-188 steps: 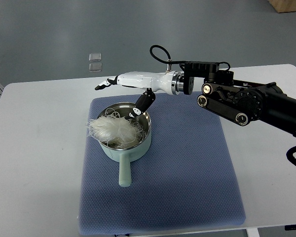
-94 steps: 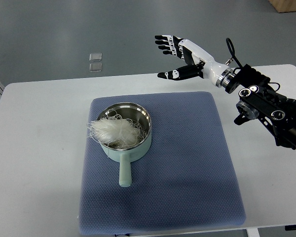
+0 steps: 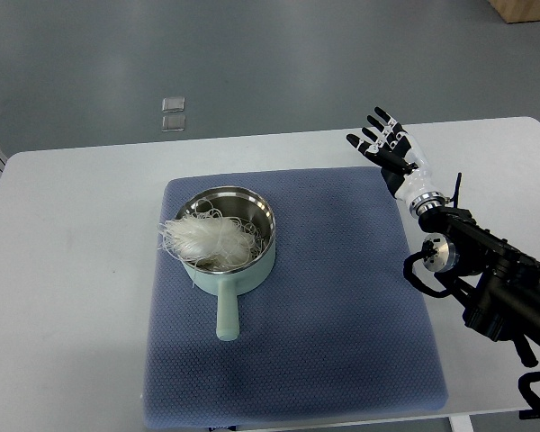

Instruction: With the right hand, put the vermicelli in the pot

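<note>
A white rectangular table [image 3: 63, 270] carries a blue-grey quilted fabric mat [image 3: 342, 315] that covers most of its middle. On the mat, in its far left part, stands a small pale mint-green saucepan with a shiny steel inside [image 3: 227, 236]. Its short straight handle [image 3: 225, 315] points toward the near edge of the mat. The pot is upright.

The bundle of white, thin vermicelli noodles [image 3: 205, 238] lies inside the saucepan. It fills mainly the left half of the pot, and some loose strands hang out over the left rim, above the mat. A few curled strands also rest against the far inner wall of the pot.

The right hand [image 3: 389, 151], white with black finger joints, is above the far right corner of the mat, well apart from the saucepan. Its fingers [image 3: 376, 126] are spread and point away toward the far edge of the table, and they hold nothing. The black right arm [image 3: 486, 279] comes in from the right edge of the picture and passes over the right side of the table, beside the right edge of the mat.

Behind the table the grey floor [image 3: 252, 54] is seen, with two small pale square marks [image 3: 173, 112] on it, one just behind the other.
</note>
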Tool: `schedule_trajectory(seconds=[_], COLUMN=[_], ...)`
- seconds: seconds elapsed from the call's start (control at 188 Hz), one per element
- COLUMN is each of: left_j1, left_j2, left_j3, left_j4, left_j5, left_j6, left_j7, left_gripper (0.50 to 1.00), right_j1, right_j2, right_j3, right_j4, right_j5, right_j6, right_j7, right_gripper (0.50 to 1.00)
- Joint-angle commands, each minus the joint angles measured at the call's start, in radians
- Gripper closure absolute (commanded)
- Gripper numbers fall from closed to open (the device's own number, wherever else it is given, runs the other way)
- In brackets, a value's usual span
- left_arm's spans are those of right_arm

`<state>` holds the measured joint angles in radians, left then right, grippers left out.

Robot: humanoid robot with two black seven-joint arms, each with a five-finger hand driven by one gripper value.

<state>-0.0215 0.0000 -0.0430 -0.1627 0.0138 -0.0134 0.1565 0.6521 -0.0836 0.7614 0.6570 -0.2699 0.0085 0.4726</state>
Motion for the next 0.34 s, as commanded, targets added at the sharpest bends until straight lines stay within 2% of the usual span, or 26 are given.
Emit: schedule_trajectory(seconds=[0.0, 0.335], left_j1=[0.0, 0.0], left_j2=[0.0, 0.0], left_j3=[0.0, 0.0], left_j4=[0.0, 0.0], left_j5=[0.0, 0.0], left_j6=[0.0, 0.001], left_j7=[0.0, 0.0], left_gripper=[0.5, 0.5], right_j1=[-0.006, -0.008], right_j2=[0.018, 0.064], right_j3=[0.004, 0.116], right_j4=[0.0, 0.003], right_j5=[0.009, 0.031], right_j6=[-0.007, -0.005], right_j7=[0.001, 0.0], right_gripper=[0.574, 0.574])
